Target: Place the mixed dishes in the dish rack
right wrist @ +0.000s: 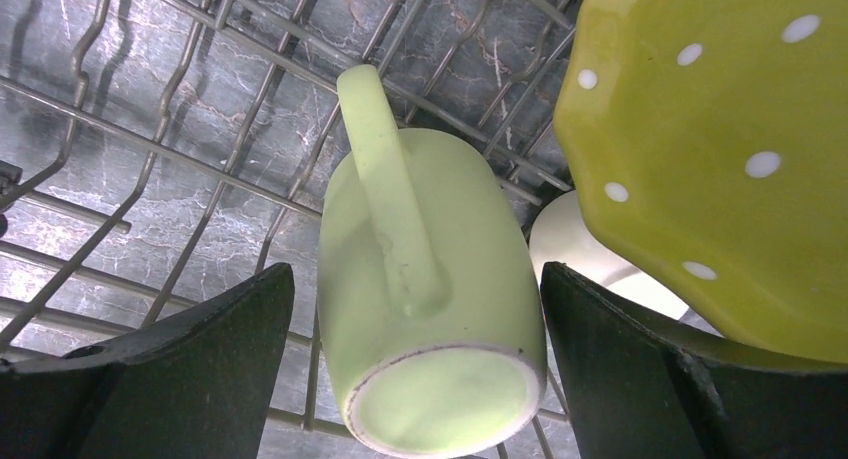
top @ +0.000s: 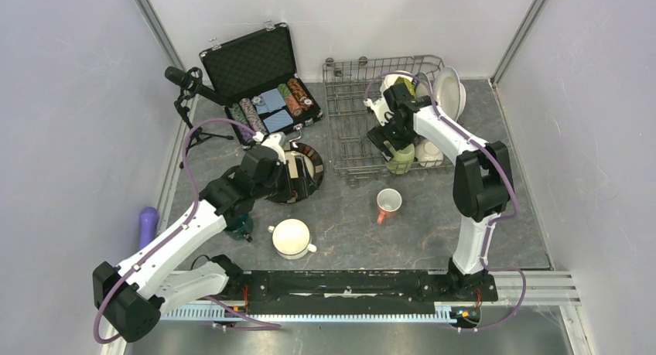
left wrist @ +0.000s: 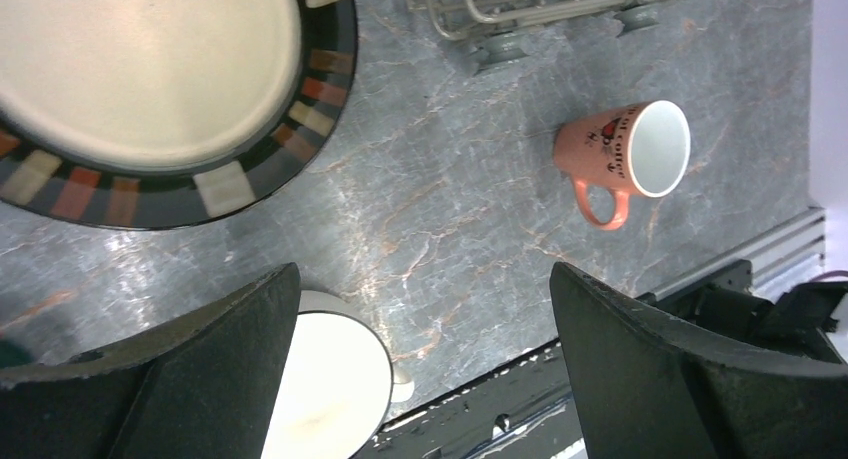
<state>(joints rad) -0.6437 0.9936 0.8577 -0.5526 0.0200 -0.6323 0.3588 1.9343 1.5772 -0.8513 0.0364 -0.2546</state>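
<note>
The left gripper (left wrist: 425, 359) hung with its jaws wide apart and empty. Ahead of it to its left lay the brown-rimmed plate (left wrist: 150, 69), beneath its left finger the white mug (left wrist: 325, 389), and ahead to its right the salmon-pink mug (left wrist: 625, 154), all on the table (left wrist: 450, 209) outside the dish rack (top: 352, 100). The right gripper (right wrist: 415, 364) stood open astride the light-green mug (right wrist: 430, 279), which lay in the rack beside a lime-green dish (right wrist: 720, 149). By my judgement, roughly half the loading remained.

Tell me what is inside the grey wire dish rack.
A light-green mug lies on its side beside a lime-green white-dotted dish and a half-hidden white piece. A white plate stands at the far right. The right arm covers the middle of the rack.
</note>
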